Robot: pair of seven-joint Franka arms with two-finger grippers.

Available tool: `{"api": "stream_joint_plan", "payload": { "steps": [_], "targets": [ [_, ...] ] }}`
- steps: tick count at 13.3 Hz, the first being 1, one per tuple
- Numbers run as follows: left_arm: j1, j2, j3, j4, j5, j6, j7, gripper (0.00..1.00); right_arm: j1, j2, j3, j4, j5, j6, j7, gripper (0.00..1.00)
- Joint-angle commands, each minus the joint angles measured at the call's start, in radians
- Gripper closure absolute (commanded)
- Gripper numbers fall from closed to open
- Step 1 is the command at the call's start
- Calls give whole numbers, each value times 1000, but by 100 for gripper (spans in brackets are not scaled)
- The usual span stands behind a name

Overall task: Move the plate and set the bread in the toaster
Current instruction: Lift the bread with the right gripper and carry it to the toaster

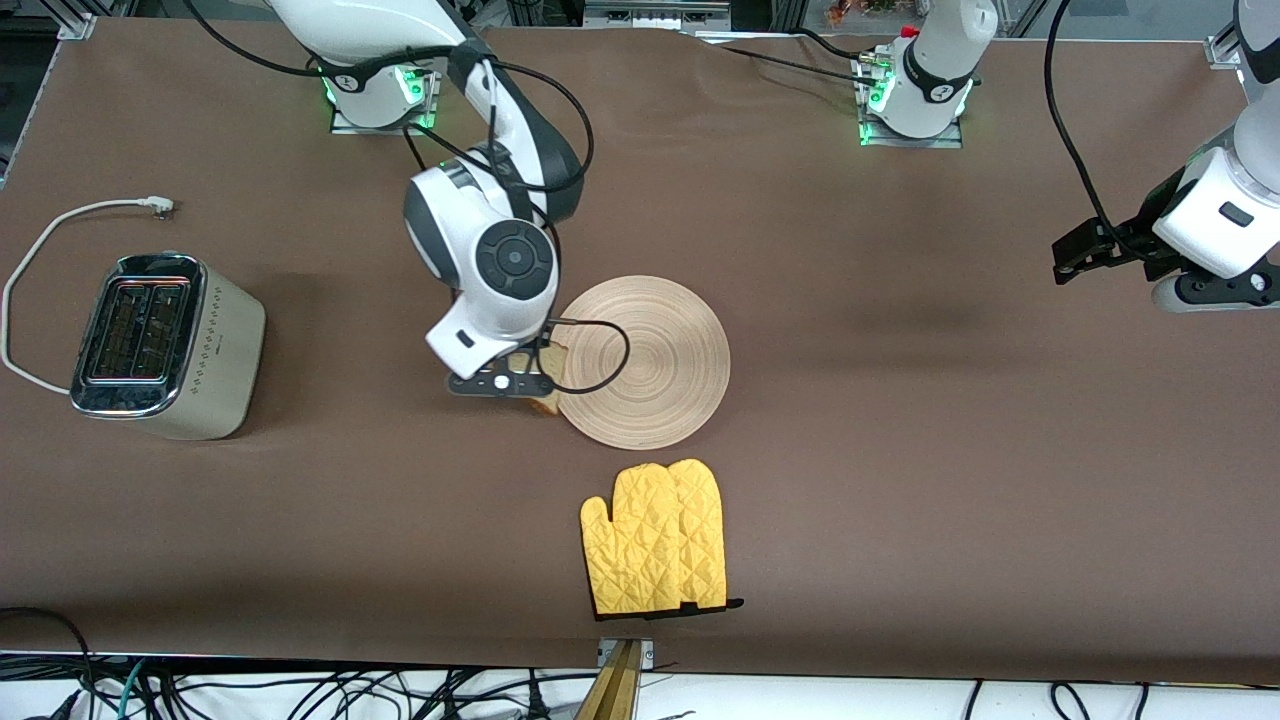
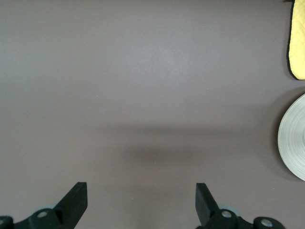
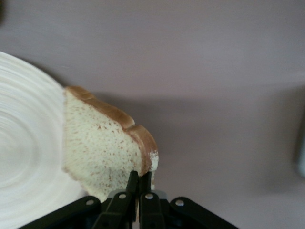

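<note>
The round beige plate (image 1: pixel 645 360) lies mid-table; its edge shows in the right wrist view (image 3: pixel 24 157) and the left wrist view (image 2: pixel 293 143). My right gripper (image 1: pixel 520 385) is shut on the bread (image 3: pixel 105 143), a speckled slice with a darker crust, held on edge by its corner just over the plate's rim toward the right arm's end. In the front view only a sliver of the bread (image 1: pixel 548 372) shows under the hand. The cream toaster (image 1: pixel 160 345) with a chrome top stands at the right arm's end of the table. My left gripper (image 2: pixel 140 202) is open, empty, over bare table at the left arm's end.
A yellow oven mitt (image 1: pixel 655 550) lies nearer to the front camera than the plate; its edge shows in the left wrist view (image 2: pixel 298 43). The toaster's white cord (image 1: pixel 60 225) loops beside it. The table's brown mat (image 1: pixel 950 450) is bare toward the left arm's end.
</note>
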Motion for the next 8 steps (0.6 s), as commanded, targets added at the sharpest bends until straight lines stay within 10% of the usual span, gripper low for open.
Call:
{"api": "stream_joint_plan", "payload": {
  "steps": [1, 8],
  "targets": [
    [5, 9, 2, 22, -23, -2, 21, 0, -4, 1, -108, 91, -34, -161, -168, 100],
    [5, 9, 2, 24, -23, 12, 20, 0, -4, -47, -483, 76, -91, -331, -543, 100]
  ]
}}
